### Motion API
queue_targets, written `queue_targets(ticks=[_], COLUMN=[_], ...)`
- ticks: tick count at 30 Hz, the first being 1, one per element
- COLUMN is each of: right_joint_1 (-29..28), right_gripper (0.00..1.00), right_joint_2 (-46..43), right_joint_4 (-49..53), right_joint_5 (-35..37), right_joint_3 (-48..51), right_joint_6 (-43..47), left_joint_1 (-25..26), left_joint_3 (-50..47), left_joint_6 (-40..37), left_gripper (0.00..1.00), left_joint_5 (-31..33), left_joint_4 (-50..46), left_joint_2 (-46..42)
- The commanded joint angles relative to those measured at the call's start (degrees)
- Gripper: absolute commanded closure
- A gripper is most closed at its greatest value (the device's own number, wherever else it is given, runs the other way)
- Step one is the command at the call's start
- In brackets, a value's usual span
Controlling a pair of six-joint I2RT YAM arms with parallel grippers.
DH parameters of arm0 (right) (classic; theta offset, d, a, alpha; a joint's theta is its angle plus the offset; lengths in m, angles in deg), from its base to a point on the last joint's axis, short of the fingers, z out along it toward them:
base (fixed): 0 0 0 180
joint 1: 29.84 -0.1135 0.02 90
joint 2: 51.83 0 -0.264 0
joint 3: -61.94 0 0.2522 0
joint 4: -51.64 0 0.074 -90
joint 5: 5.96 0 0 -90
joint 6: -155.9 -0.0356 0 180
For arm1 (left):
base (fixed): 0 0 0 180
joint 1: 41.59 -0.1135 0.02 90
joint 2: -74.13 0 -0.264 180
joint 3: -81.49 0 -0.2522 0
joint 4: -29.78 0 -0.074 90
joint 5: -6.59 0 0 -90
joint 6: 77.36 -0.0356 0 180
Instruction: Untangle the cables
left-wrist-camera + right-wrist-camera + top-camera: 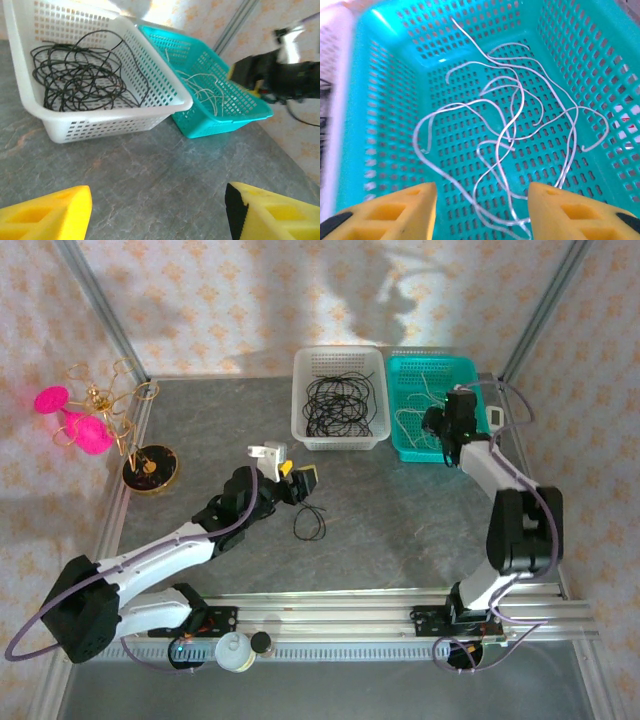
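Since white cables (510, 130) lie in the teal basket (385, 75) and black cables (338, 403) in the white basket (301, 430), 1 black loop (310, 523) sits unsorted on the table (400, 530). Left gripper (157, 197) near it, jaws wide, empty. Right gripper (481, 195) over teal basket, jaws apart, empty. Best: pinch 1 strand, lift slowly.

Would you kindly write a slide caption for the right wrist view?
Open right gripper poised over white cables lying loose in the teal basket.
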Motion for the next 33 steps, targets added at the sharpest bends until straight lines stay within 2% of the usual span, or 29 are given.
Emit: queue_targets(ticks=[1, 5, 9, 13, 16, 22, 24, 29, 33], right_joint_1=[-2.23, -8.83, -19.56, -28.77, -32.08, -32.9, -32.99, -32.99, -32.99], right_gripper=[0.48, 0.49, 0.51, 0.52, 0.52, 0.52, 0.52, 0.52, 0.52], right_joint_2=[-8.35, -16.55, -21.93, -21.08, -17.4, -13.29, -13.27, -13.18, -12.31], right_joint_4=[-5.37, -13.11, -22.96, -34.81, -40.45, -43.45, -43.28, -42.44, -42.42], right_joint_5=[-2.8, -2.0, 2.37, 5.23, 5.16, 3.39, 3.67, 4.38, 4.4], right_joint_3=[7.46, 18.98, 30.3, 38.24, 40.98, 41.2, 41.19, 40.92, 40.73], right_joint_6=[-3.45, -5.1, -6.68, -5.39, -3.1, -1.94, -1.64, -1.57, -1.66], left_joint_1=[0.52, 0.53, 0.51, 0.49, 0.57, 0.8, 2.4, 5.69, 6.39], left_joint_3=[0.57, -0.36, -1.4, -2.96, -3.24, 0.06, 1.13, 0.21, 0.21], left_joint_6=[2.81, 5.36, 9.54, 13.28, 14.28, 15.65, 16.08, 17.95, 17.68], left_gripper=[0.31, 0.3, 0.3, 0.26, 0.26, 0.27, 0.27, 0.29, 0.32], left_joint_5=[3.15, 6.91, 12.05, 15.24, 14.88, 14.53, 14.98, 13.08, 11.06], left_joint_4=[-2.78, -7.01, -11.97, -14.61, -15.76, -23.44, -25.15, -24.74, -24.31], left_joint_2=[-0.06, -0.4, -0.37, -0.63, -0.16, 4.15, 5.44, 7.2, 9.21])
